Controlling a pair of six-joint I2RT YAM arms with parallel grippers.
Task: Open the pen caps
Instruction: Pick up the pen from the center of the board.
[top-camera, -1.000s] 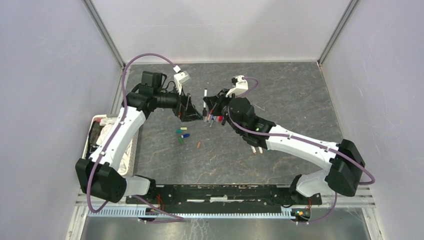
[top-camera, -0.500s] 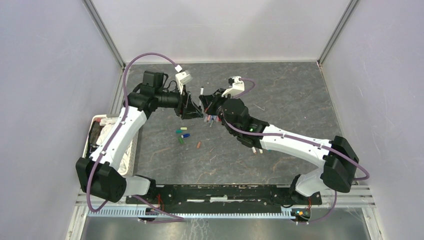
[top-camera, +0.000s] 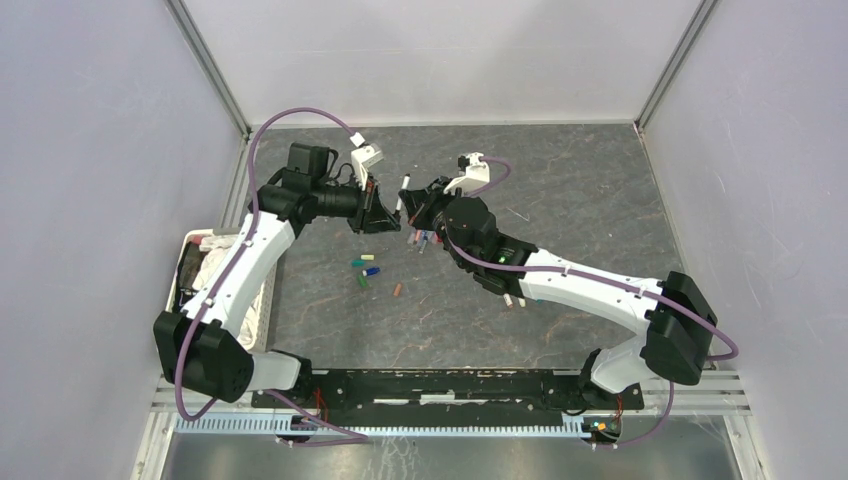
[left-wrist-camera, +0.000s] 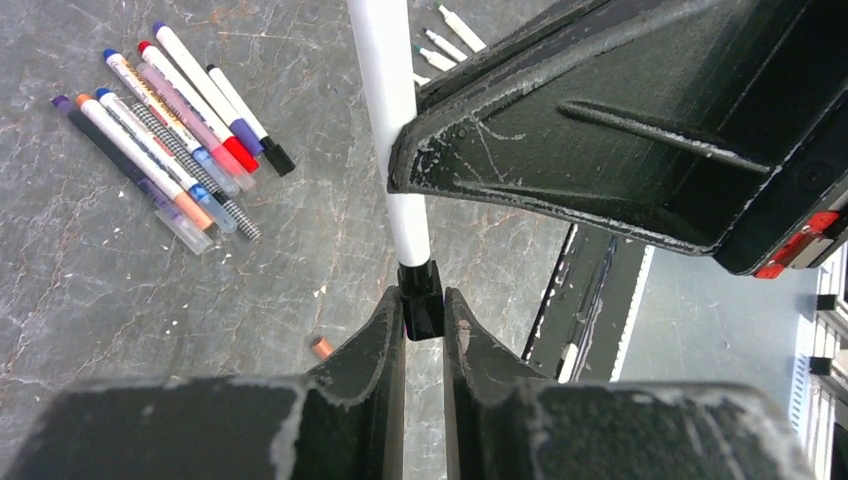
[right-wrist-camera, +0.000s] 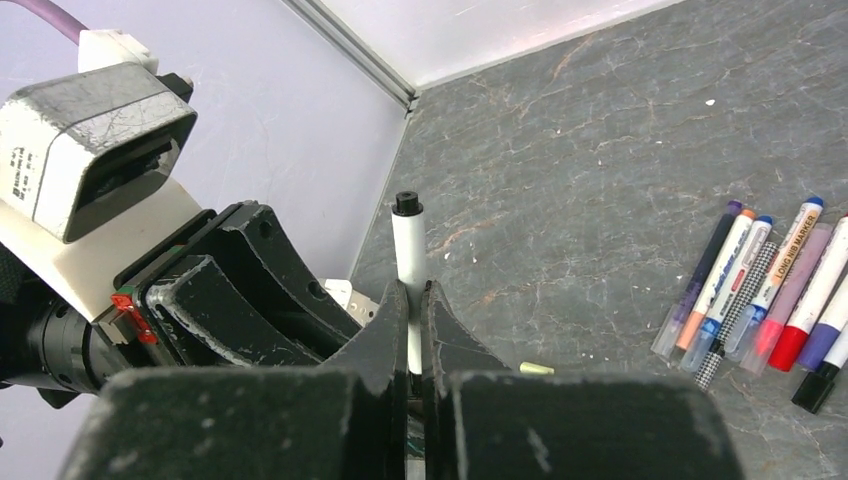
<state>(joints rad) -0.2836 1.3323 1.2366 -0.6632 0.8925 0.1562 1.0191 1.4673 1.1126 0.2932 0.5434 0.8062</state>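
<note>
Two arms are seen nose to nose over the far middle of a dark grey table (top-camera: 600, 190), and one white pen (left-wrist-camera: 385, 70) is shared between them. The pen's barrel is pinched partway along by the right gripper (right-wrist-camera: 410, 300), whose jaws are pressed together on it with no gap showing. At the barrel's near end a black cap (left-wrist-camera: 421, 312) is clamped by the left gripper (left-wrist-camera: 424, 303), which is closed tight against both sides of it. The cap is seen joined to the barrel, white plastic meeting black just beyond the fingertips. The pen's other end, a small black tip (right-wrist-camera: 406, 203), is pointed toward the far wall and is touched by nothing.

On the table just on the near side of the grippers, a bunch of capped pens (left-wrist-camera: 170, 150) is laid side by side, with blue, red, purple, orange and black ends. Near and left of that bunch, five loose caps are scattered: a yellow cap (top-camera: 366, 258), a teal cap, a blue cap (top-camera: 371, 270), a green cap (top-camera: 363, 281) and a brown cap (top-camera: 398, 289), each apart from the others. A few uncapped pens (top-camera: 514, 298) are partly hidden under the right arm. At the table's left edge a white basket (top-camera: 268, 310) is set beside the left arm.
</note>
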